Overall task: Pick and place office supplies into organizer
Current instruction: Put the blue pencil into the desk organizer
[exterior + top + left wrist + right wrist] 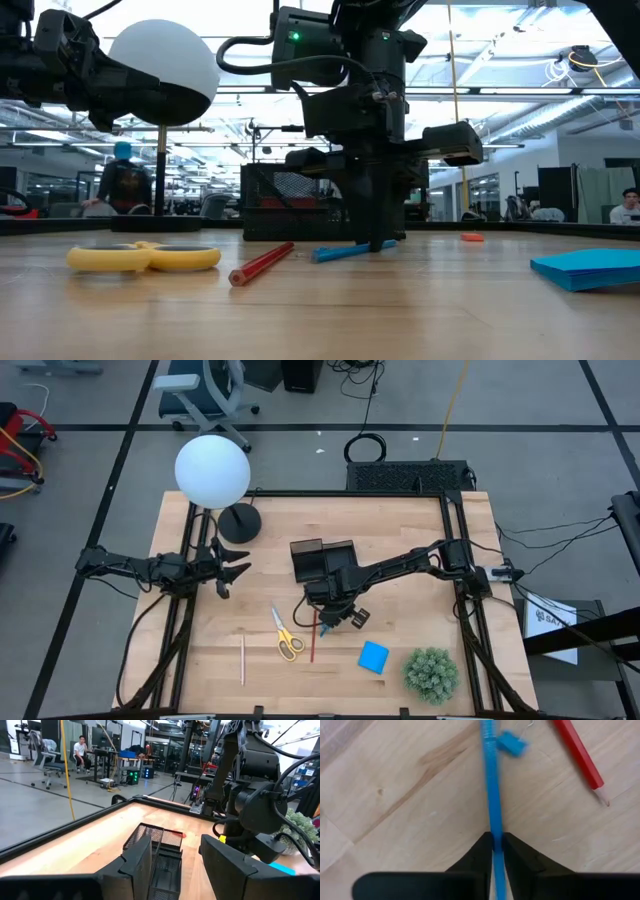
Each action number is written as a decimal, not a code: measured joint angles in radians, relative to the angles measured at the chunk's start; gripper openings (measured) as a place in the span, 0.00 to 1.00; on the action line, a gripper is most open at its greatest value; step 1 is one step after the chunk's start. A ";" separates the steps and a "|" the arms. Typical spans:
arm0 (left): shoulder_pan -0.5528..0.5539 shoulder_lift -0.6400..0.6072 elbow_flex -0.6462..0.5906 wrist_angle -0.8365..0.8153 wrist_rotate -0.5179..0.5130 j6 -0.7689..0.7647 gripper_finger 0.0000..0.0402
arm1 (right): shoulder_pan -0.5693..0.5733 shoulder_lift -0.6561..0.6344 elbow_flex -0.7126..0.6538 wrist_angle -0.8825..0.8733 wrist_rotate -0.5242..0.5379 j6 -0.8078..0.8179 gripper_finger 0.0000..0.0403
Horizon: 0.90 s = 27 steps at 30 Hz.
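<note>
A blue pen (490, 780) lies on the wooden table, with my right gripper (494, 842) reaching down and shut on it, just in front of the black mesh organizer (322, 560). A red pencil (313, 643) and yellow-handled scissors (286, 636) lie beside the pen. A pale pencil (242, 658) lies further left, and a blue notepad (373, 657) to the right. A tiny red eraser (472, 237) rests behind them. My left gripper (232, 572) waits open at the table's left, pointing level toward the organizer (156, 845). My right gripper pinches the blue pen's shaft (493, 831) between its two fingertips. The fingers come from above, pointing steeply down, and lie across the pen. The pen's free end (322, 255) still rests on the table, the pen nearly level.
A lamp with a white globe (212, 470) and a round black base (240, 522) stands at the back left. A green spiky plant ball (431, 672) sits near the front right corner. Black frame rails (455, 550) run along the table's sides.
</note>
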 joint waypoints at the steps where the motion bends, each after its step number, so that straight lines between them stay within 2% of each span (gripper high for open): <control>1: 0.000 0.000 0.000 0.000 0.000 0.001 0.42 | 0.000 0.000 0.000 0.000 0.000 0.001 0.07; 19: 0.000 0.000 0.000 -0.014 0.000 0.001 0.42 | 0.000 0.001 0.000 -0.004 -0.001 -0.008 0.05; 27: 0.000 0.000 0.000 -0.014 0.000 0.001 0.42 | -0.002 0.001 0.000 -0.049 -0.005 -0.008 0.07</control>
